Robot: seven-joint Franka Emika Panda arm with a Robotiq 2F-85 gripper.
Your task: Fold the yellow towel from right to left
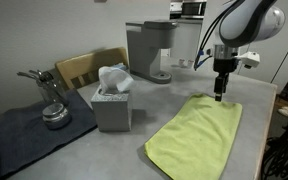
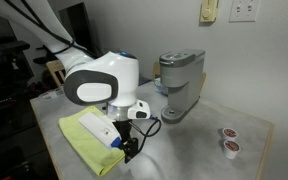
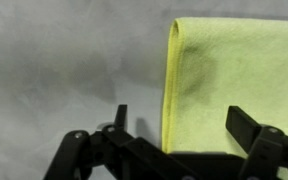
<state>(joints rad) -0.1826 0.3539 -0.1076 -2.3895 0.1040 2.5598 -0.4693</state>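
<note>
Since the towel [image 3: 234, 80] lies flat and unfolded on the table [image 3: 64, 60], the fold has not begun. The step in hand looks like the grasp of its edge. In the wrist view the gripper [image 3: 182, 125] hangs low with its fingers [image 3: 246, 125] spread wide. The hem runs up between them, with one finger over cloth and the other over bare table. The towel's corner lies just ahead of the fingertips. Whether the tips touch the surface I cannot tell.

To do this well, I judge the fingers should come straight down until both tips press the table. They should then close slowly, so the finger on the cloth drags the hem toward the other and a small ridge is pinched. A grip this near the corner may fold the cloth on a slant, so sliding along the hem toward its middle before closing would likely help. The lift should be only high enough to clear the cloth below. The carry should run low across the towel and end with the hem laid on the opposite edge.

In an exterior view the tissue box [image 1: 112, 105] stands well apart from the fingers, beyond the cloth. The coffee maker [image 1: 149, 50] stands near them, off the cloth. Two pods [image 2: 228, 140] sit close together, past the coffee maker. None seems to block a low carry.
</note>
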